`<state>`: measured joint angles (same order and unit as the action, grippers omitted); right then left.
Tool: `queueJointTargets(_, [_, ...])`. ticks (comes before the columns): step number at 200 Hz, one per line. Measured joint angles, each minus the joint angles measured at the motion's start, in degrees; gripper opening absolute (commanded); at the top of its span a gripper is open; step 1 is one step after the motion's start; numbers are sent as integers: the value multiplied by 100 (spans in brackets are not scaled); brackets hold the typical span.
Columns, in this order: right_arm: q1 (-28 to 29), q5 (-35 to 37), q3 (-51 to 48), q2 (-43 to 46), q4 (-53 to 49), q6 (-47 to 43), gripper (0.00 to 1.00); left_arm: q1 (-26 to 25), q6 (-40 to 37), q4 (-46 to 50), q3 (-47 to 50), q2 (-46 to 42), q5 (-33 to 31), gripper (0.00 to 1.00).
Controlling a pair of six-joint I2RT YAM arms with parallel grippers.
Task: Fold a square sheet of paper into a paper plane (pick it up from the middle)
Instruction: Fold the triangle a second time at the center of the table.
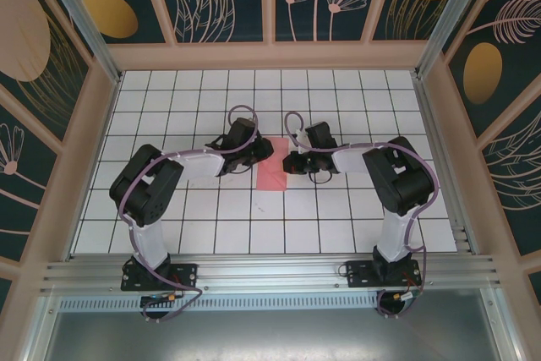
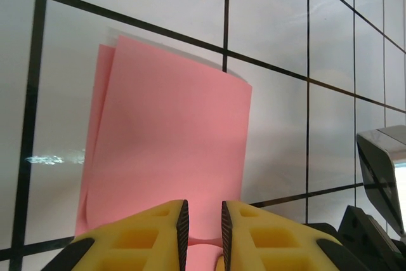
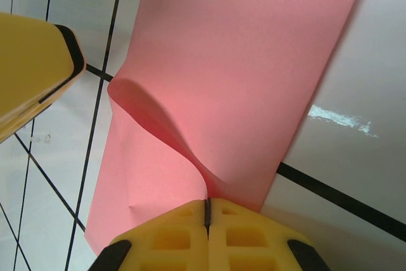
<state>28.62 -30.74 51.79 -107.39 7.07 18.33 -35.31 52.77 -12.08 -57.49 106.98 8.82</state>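
Early fold: the pink paper lies doubled. The right gripper clamps its edge; the left gripper sits slightly open above the paper. Next likely needs crease-pressing.

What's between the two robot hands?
The thin salmon-pink paper sheet, folded over, lies between the left gripper and right gripper, seen from the top camera.

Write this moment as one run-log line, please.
stage: folding | pink paper: doubled over, on the table | left hand: jaws slightly apart above it | right hand: shut on its raised edge
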Motion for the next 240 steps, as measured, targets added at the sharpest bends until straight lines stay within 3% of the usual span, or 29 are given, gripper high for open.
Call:
queueJointTargets(119, [9, -15, 35, -35, 7, -2, 0, 2, 28, -361, 437, 177, 57, 28])
queueJointTargets(193, [15, -13, 57, -42, 0, -2, 0, -240, 496, -645, 883, -728, 286, 11])
queueJointTargets(240, [15, -13, 61, -44, -2, -2, 0, -551, 981, -990, 1480, -732, 450, 11])
